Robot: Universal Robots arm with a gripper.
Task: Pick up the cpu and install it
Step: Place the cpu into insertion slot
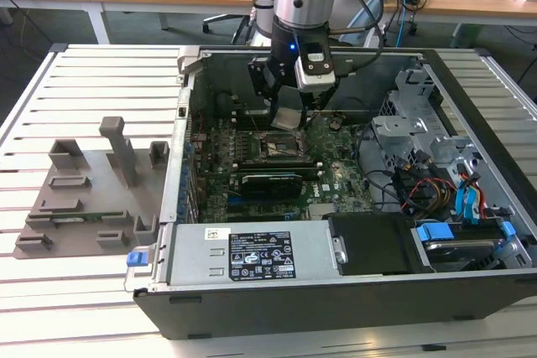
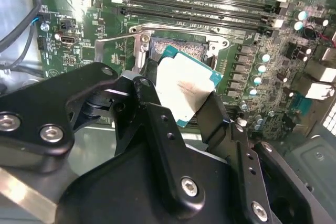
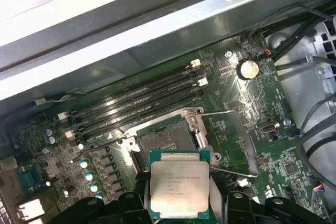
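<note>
Black two-fingered end effector (image 2: 182, 97) clamped narrow on the small flat square cpu (image 2: 184, 90), which has a silvery metal top plate and a teal-green rim. Gripped by two opposite edges, top plate facing away from the board. Carried clear of everything, not touching the board.

Hangs inside the open dark-grey metal computer case (image 1: 336, 312), which lies on its side on the white slatted surface (image 1: 101, 64). Sits above the green motherboard (image 3: 236, 103), just beside the black square metal socket (image 3: 163, 142) and not yet over its centre, judging by both wrist views. Socket open: silver hinged load plate (image 3: 231, 145) swung aside, thin wire lever (image 2: 115, 38) raised. Long black memory slots (image 3: 136, 98) just beyond the socket. Grey plastic tray with upright blocks (image 1: 84, 199) well apart, at the exterior view's left, outside the case.

Risks, as judged from here:
- Bent contacts in the socket if lowered off-centre or tilted. Looks slightly canted in the exterior view; cannot tell for certain.
- Wrong rotation relative to the socket keys. Notches too small to check.
- Corner catching on the raised load plate or lever during descent, both being close to the path.
- Slip or twist in the grip, since only thin edges are held.
</note>
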